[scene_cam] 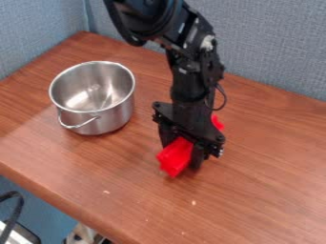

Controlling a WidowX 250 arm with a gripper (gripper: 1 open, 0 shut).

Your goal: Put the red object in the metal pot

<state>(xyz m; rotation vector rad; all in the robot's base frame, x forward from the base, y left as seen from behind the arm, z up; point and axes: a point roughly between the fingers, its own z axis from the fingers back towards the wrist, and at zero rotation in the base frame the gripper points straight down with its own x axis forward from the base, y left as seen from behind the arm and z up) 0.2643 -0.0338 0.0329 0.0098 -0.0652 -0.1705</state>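
Observation:
The red object is a bright red long block at the middle of the wooden table. My gripper points straight down over it, and its black fingers are shut on the block's middle. The block's near end sticks out toward the front left, a bit of its far end shows red behind the fingers. The metal pot stands upright to the left, shiny and empty, its wire handle hanging at the front. A clear stretch of table separates the pot from the gripper.
The table's front edge runs diagonally at lower left, with floor and cables below it. A grey-blue wall stands behind the table. Bare wood lies to the right of the gripper.

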